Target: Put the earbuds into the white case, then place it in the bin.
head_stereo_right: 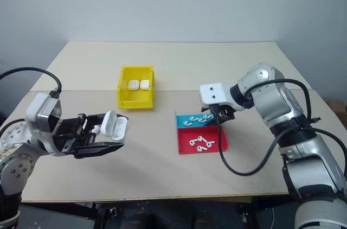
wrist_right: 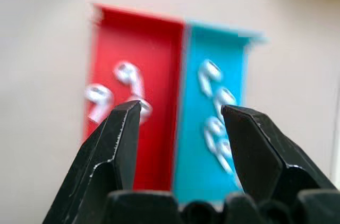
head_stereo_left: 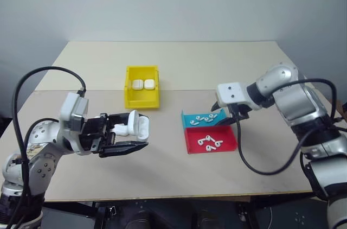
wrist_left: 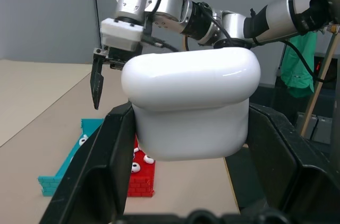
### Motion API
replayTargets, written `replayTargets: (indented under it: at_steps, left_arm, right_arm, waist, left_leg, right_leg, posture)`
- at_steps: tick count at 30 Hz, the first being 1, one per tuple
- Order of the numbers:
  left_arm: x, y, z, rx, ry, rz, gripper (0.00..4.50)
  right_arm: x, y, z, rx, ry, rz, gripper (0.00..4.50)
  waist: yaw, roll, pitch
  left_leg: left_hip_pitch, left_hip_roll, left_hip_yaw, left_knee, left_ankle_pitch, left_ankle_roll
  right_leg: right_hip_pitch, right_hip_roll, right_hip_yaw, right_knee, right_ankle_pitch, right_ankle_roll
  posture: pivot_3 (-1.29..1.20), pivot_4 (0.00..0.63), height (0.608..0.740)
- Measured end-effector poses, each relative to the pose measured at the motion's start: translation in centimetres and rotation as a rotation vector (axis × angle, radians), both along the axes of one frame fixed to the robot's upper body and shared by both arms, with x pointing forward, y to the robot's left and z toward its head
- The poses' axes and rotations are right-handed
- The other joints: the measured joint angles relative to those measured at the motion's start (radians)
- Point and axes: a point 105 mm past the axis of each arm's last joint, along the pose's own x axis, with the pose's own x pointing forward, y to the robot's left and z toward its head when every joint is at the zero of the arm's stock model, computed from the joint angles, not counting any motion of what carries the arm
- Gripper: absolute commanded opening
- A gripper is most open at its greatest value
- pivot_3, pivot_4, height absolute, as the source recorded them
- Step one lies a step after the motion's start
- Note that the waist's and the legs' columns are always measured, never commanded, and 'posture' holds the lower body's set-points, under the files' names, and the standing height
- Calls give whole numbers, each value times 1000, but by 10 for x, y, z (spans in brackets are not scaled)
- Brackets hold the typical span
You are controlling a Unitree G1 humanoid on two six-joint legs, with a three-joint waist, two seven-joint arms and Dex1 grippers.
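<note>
My left gripper (head_stereo_left: 129, 133) is shut on the white case (head_stereo_left: 137, 124), held above the table's front left with its lid apparently open. The same case looms close between the black fingers (wrist_left: 101, 160) in the left wrist view. Several small white earbuds lie in a blue tray (head_stereo_left: 189, 122) and a red tray (head_stereo_left: 228, 141) at the right. Over the blue tray's earbuds (head_stereo_left: 205, 119) hangs my right gripper (head_stereo_left: 226, 114), pointing down. It is open, and nothing sits between its fingertips (wrist_right: 180, 110). The yellow bin (head_stereo_left: 142, 101) stands at the centre back.
Two closed white cases (head_stereo_left: 143, 84) lie side by side inside the bin. The blue and red trays touch each other. A black cable (head_stereo_left: 255, 166) loops from the right arm down over the table's front right.
</note>
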Motion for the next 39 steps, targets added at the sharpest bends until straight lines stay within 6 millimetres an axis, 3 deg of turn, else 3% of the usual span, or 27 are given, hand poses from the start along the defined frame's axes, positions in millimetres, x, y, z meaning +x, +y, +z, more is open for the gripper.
replayTargets:
  at_steps: [4, 7, 10, 12, 33, 36, 39]
  left_arm:
    - [-1, 0, 0, 2, 5, -7, 2851]
    - [-2, -1, 0, 2, 5, -12, 2851]
    - [-3, -1, -1, 5, 9, -16, 2851]
    - [-4, 0, -3, 5, 14, -15, 2851]
    - [-7, 1, -8, 5, 35, -17, 2851]
    - [-7, 1, -9, 5, 38, -16, 2851]
    - [-7, 1, -9, 5, 38, -15, 2851]
  right_arm:
    - [-22, 4, -20, -25, 64, 34, 2913]
    - [-26, 4, -27, -53, 78, 23, 2281]
    - [-29, 1, -48, -94, 106, -14, 1257]
    - [-29, 0, -57, -111, 127, -46, 1257]
    - [-16, 6, -68, -130, 81, -161, 1257]
    - [-15, 7, -67, -128, 67, -155, 1770]
    - [-12, 9, -64, -122, 54, -158, 1770]
  waist:
    - [4, 0, 0]
    - [3, 0, 0]
    - [4, 0, 0]
    - [4, 0, 0]
    - [4, 0, 0]
    - [4, 0, 0]
    - [4, 0, 0]
  left_leg:
    - [0, 0, 0, 1, 0, 0]
    - [0, 0, 0, 0, 0, 0]
    - [0, 0, 0, 0, 0, 0]
    - [0, 0, 0, 0, 0, 0]
    - [0, 0, 0, 0, 0, 1]
    - [0, 0, 0, 0, 0, 1]
    - [0, 0, 0, 0, 0, 1]
  right_leg:
    - [0, 0, 0, 1, 0, 0]
    - [0, 0, 0, 1, 0, 0]
    - [0, 0, 0, 1, 0, 0]
    - [-1, 0, 0, 1, 0, 0]
    - [0, 0, 0, 1, 0, 0]
    - [0, 0, 0, 1, 0, 0]
    - [0, 0, 0, 1, 0, 0]
  posture:
    - [0, 150, 740]
    - [0, 150, 740]
    - [0, 150, 740]
    - [0, 150, 740]
    - [0, 150, 740]
    - [0, 150, 740]
    - [0, 150, 740]
